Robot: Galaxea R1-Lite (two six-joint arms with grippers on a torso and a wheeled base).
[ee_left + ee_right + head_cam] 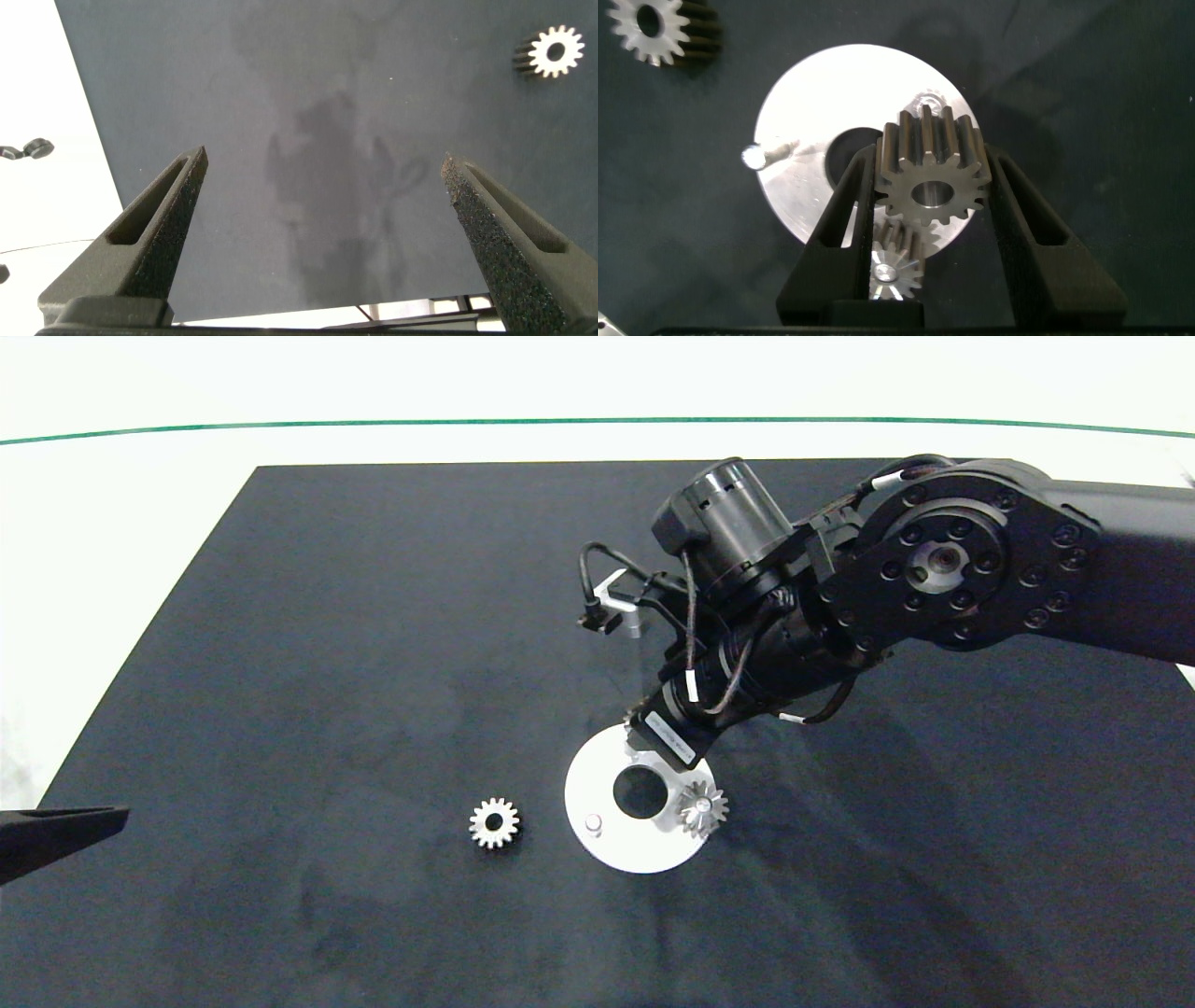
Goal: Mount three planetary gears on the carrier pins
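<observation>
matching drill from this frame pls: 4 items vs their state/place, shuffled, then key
Items
1. Small silvery toothed gear lying alone
2. Silvery gear between grey fingers
3. Silvery gear at the flat white round disc's edge
4. Short whitish peg

States
A. bare, no gear on it
B. on the dark mat, beside the disc
C. seated on a pin
D. gripped by the right gripper over the disc

Pairs: 1-B, 2-D, 3-C, 4-A

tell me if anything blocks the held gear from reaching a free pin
Nothing visible does. The right end effector holds a gear just above the disc, and the nearby pin stands bare.
</observation>
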